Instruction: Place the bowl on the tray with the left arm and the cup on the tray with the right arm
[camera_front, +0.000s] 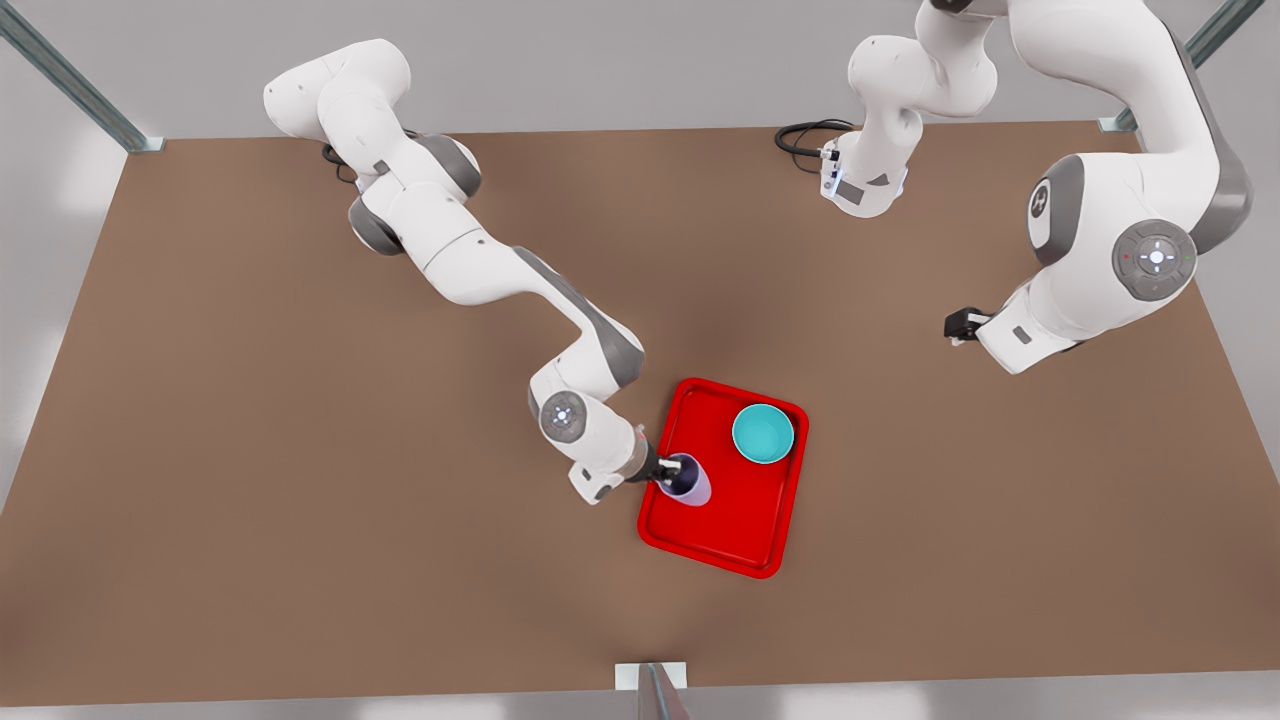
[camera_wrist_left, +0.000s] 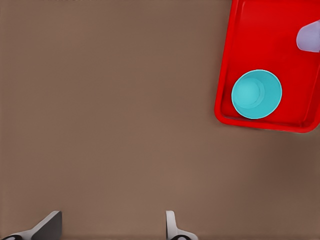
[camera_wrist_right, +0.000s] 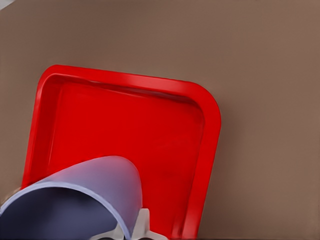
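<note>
- The red tray (camera_front: 745, 545) is flat with round corners and a low rim. It lies on the brown bench.
- The teal bowl (camera_front: 763, 434) sits right way up inside the tray, near one corner.
- The light purple cup (camera_front: 690, 480) has no handle. It is within the tray, on the front view's left, apart from the bowl.

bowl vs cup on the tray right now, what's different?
The bowl is teal and wider; the cup is lavender and narrower. The bowl sits free, with the left pincer open and well away over the table; the cup has the right pincer shut on its rim. Both are plain, without handles, and within the red tray.
</note>
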